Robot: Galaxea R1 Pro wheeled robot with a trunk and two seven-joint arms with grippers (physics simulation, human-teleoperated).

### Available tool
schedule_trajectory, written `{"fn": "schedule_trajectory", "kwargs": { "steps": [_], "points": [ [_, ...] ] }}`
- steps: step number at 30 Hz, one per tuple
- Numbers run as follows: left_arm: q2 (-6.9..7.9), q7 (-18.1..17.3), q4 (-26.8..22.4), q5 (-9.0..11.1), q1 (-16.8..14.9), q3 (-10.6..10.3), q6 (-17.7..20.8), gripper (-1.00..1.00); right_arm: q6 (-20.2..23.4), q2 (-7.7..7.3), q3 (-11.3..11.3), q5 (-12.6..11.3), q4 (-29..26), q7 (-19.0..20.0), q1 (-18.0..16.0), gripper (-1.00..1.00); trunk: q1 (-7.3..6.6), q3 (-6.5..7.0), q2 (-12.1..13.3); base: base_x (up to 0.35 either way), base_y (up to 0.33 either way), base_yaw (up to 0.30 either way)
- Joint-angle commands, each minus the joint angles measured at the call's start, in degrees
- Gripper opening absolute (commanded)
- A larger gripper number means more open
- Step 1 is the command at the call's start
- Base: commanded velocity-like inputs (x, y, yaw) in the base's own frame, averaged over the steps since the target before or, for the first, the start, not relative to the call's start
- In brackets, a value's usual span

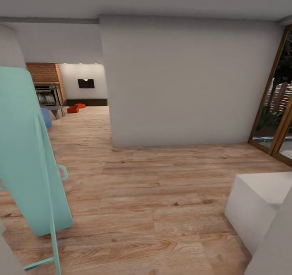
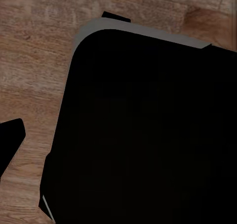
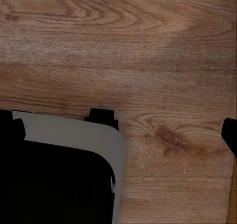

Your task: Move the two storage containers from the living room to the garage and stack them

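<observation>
Two orange-red containers (image 1: 73, 109) (image 1: 80, 105) sit far off on the plank floor (image 1: 162, 194). One brick fireplace (image 1: 46, 84), one teal ironing board (image 1: 28, 153) and one white block (image 1: 255, 202) show.

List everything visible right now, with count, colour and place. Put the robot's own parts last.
storage containers: two, orange-red, on the wood floor far back in the room past the wall, close together
wood floor: one, light brown planks, throughout
wall: one, pale grey, centre, blocking part of the far room
fireplace: one, brick with dark opening, far left
dark panel: one, black, on the far white wall
glass doors: wood-framed, right edge
ironing board: one, mint green, leaning at near left
white block: one, near right on the floor
blue seat: one, partly hidden, far left
robot base: black with a grey rim, over the floor in both wrist views; grippers' state unclear
</observation>
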Motion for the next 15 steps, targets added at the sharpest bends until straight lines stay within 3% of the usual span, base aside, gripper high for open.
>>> {"fn": "schedule_trajectory", "kwargs": {
  "steps": [1,15],
  "points": [
    [-0.02,0.1,0.0,0.1,0.0,0.3,-0.1,1.00,-0.4,0.00,0.3,-0.6,0.2,0.4,-0.1,1.00,0.03,-0.05,0.0,0.326,0.001,0.000],
    [-0.08,0.1,0.0,0.1,0.0,0.3,-0.1,1.00,-0.2,-0.04,0.4,-0.6,0.2,0.4,-0.1,1.00,0.03,-0.05,0.0,0.326,0.000,0.000]
  ]
}}
